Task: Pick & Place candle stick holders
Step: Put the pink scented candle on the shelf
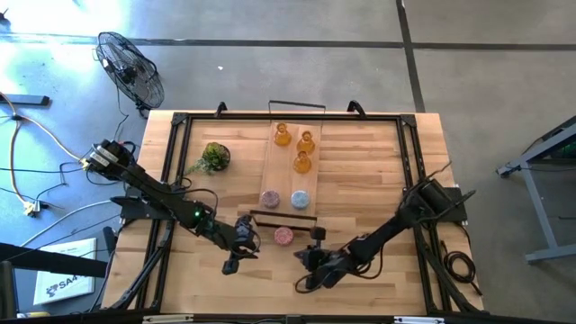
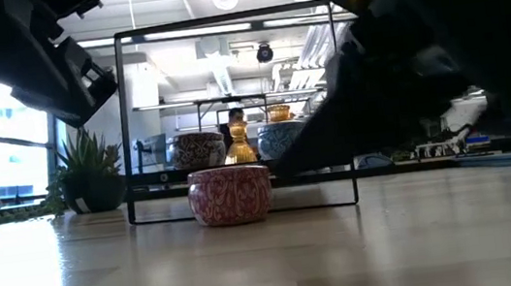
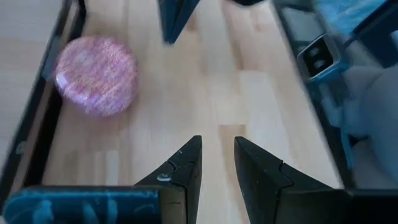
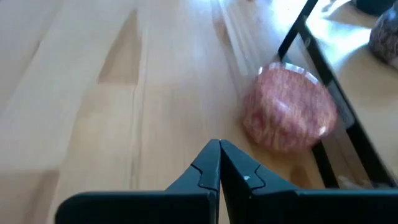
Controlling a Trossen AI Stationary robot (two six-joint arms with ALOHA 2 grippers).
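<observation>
While five of the candle stick holders sit up on the wooden board [image 1: 290, 166], the one to watch is the pink holder [image 1: 283, 236] standing alone on the bare table [image 1: 378, 171], just in front of the thin black frame [image 1: 283, 217] at the board's near end. It's upright, low and round, seen up close in the low view [image 2: 231, 194] with its patterned side facing us. Behind it on the board stand another pink holder [image 1: 270, 198] and the light-blue holder [image 1: 300, 200], and farther back the three amber holders [image 1: 302, 162] in a cluster. On either side of the lone pink one, both arms are low over the table: the left gripper [image 1: 236, 254] near it with its fingers slightly parted and nothing between them, the pink holder showing off to one side in its wrist view [image 3: 96, 74]; the right gripper [image 1: 315, 270] with its fingers pressed together, empty, the holder [image 4: 287, 116] ahead and to one side. Judging by the look, this is glass: stiff, smooth, probably slippery and easy to chip, light enough to skate if nudged. The sensible hold would be across the round wall, fingers straddling it at mid-height, squeezing gently. A potted plant [image 1: 214, 157] stands well apart on the left.
</observation>
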